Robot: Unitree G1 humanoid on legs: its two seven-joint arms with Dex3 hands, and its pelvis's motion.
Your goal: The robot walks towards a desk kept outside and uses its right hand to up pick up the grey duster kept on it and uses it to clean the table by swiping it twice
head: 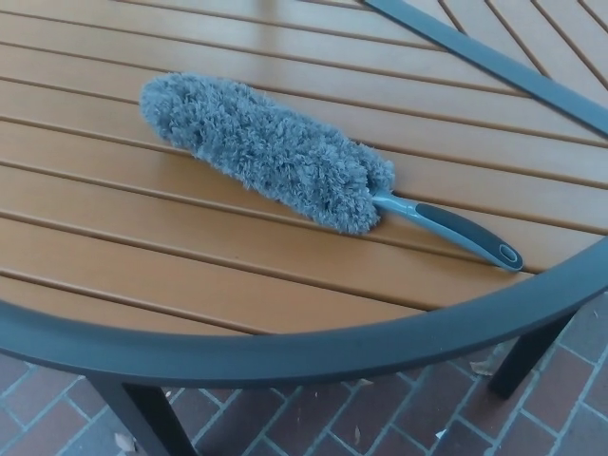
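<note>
- Robot hands: neither the left nor the right shows in the head view, so how far either is open cannot be told.
- Duster [266, 152]: lies flat on the table [142, 266], untouched, running diagonally from upper left to lower right.
- Duster head: grey, fluffy, long and rounded, resting across several slats.
- Handle [456, 231]: grey-blue with a dark grip and a hanging hole at its end, pointing toward the table's dark curved rim [285, 351].
- Writing: no readable marking on the duster.
- Below the rim: brick paving [399, 418].
</note>
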